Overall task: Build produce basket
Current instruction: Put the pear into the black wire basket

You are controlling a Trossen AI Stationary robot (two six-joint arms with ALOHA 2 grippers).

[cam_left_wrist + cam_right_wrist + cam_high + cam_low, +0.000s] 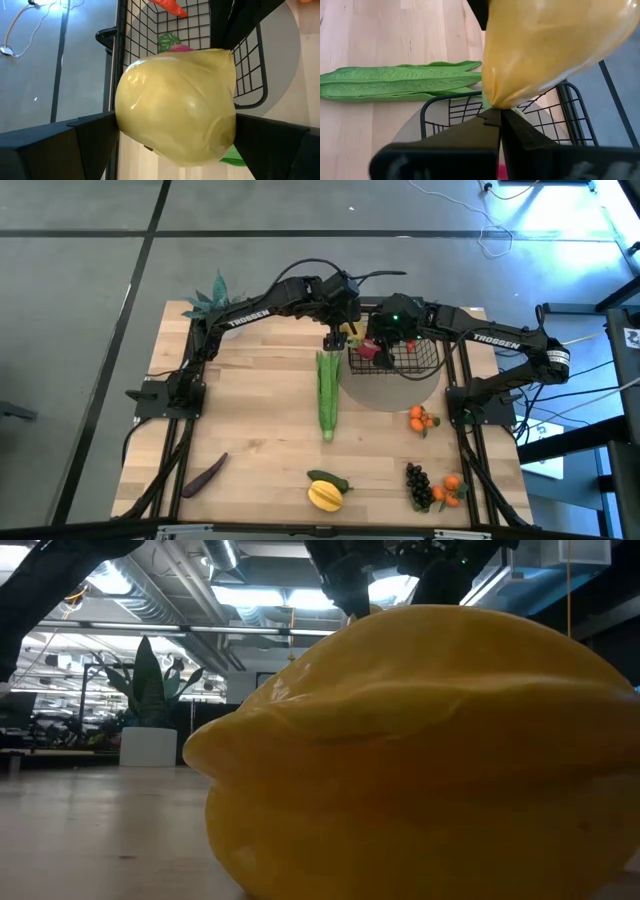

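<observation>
Mango is clamped between the left end effector's fingers, just beside the basket. Radish and carrot are seen inside the basket. The right end effector is closed over the basket.

Yellow mango held beside black basket.

Your L gripper is clamped wide on a load; R gripper beside it, fingers shut.

Glossy mango, wire basket, wooden table
</observation>
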